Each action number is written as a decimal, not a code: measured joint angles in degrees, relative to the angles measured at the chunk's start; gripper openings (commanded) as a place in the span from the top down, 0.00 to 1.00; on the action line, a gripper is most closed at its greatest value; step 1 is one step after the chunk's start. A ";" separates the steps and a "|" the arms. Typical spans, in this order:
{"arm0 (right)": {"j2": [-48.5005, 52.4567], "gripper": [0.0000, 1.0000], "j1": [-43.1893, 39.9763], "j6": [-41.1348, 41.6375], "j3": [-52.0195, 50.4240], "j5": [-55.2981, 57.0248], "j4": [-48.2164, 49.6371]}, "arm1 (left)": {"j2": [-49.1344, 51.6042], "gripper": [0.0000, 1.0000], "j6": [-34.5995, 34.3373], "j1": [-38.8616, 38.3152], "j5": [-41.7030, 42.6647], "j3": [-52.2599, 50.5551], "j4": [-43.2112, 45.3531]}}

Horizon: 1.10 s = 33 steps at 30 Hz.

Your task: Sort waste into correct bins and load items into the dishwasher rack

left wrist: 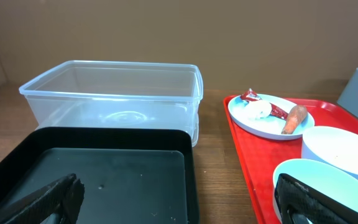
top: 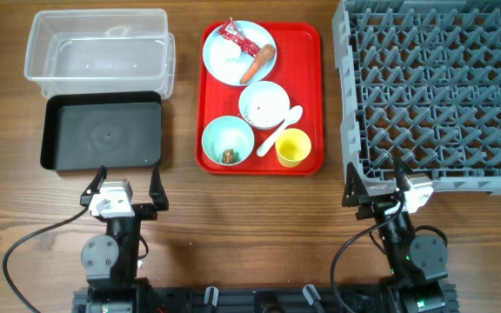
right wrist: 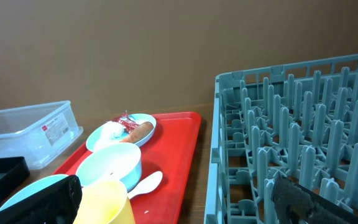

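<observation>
Sitting at the near edge of the bench (top: 233, 226), the left hand (top: 127, 184) and the right hand (top: 375, 181) are both holding their fingers spread wide, and neither one is gripping anything. The left hand is facing the black tray (top: 103, 132), which is lying just in front of the clear tub (top: 99, 52). The right hand is sitting just beside the near edge of the grey rack (top: 442, 87). Between the bins and the rack, the red tray (top: 307, 96) is carrying the dishes. At its far end the plate (top: 224, 65) is holding the red wrapper (top: 237, 36), the carrot piece (top: 262, 63) and the crumpled white tissue. The middle bowl (top: 263, 104) is sitting behind the near bowl (top: 227, 139), where the brown lump (top: 230, 156) is lying. The white spoon (top: 281, 130) is lying beside the upright yellow cup (top: 293, 147).
</observation>
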 measured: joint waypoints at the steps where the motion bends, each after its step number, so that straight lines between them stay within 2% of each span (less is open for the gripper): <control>1: 0.00 0.00 0.00 -0.02 0.00 0.00 0.00 | 0.00 0.00 0.00 0.00 0.00 0.00 0.00; 29: 0.00 0.00 0.00 0.09 0.00 0.00 0.00 | 0.00 0.00 0.00 0.00 -0.55 0.00 0.13; 33: 0.00 0.00 0.00 2.95 0.00 0.02 0.57 | 0.00 0.00 0.00 0.00 -1.07 0.00 0.09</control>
